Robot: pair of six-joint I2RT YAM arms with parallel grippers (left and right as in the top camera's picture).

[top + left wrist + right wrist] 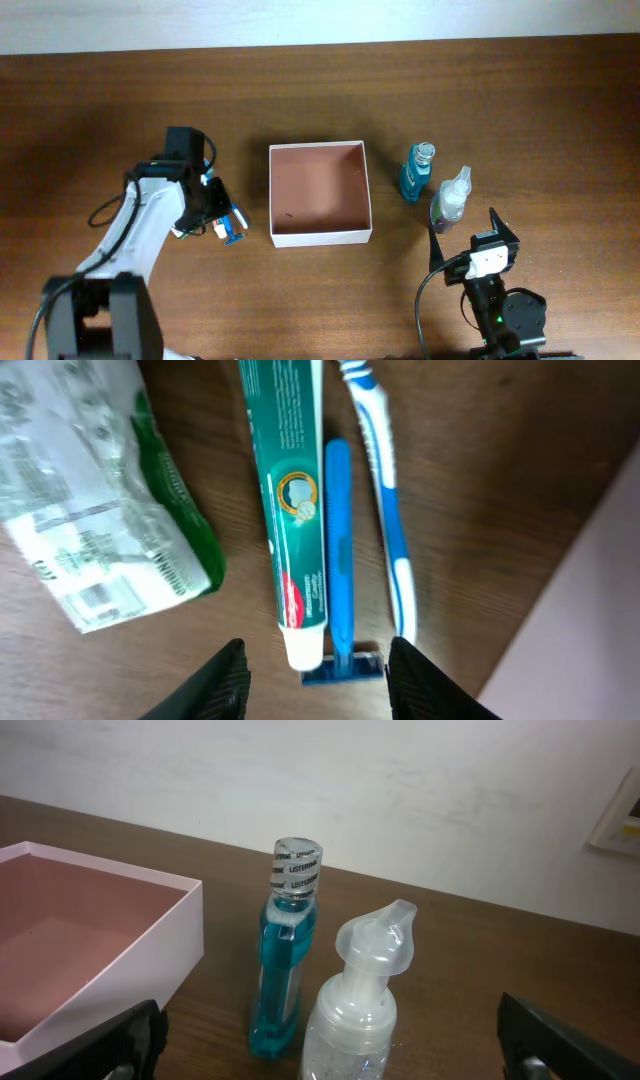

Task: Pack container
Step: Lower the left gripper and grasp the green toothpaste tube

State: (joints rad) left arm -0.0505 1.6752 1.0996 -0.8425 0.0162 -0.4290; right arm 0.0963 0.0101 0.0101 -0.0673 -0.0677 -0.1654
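The container [320, 236], a square shallow box with white walls and a reddish-brown inside, sits mid-table and holds nothing; its corner shows in the right wrist view [180, 935]. My left gripper [315, 685] is open above a green toothpaste tube [292, 500], a blue razor [340, 550] [225, 225] and a blue-and-white toothbrush [385, 490], left of the box. My right gripper [330, 1050] is open, with a clear pump bottle [355, 1010] just ahead of its fingers. A blue mouthwash bottle [285, 960] stands just behind it.
A green-and-white wrapped packet [100, 490] lies left of the toothpaste. Both bottles stand upright right of the box in the overhead view, the mouthwash bottle [417, 172] and the pump bottle [450, 200]. A white wall runs along the table's far edge.
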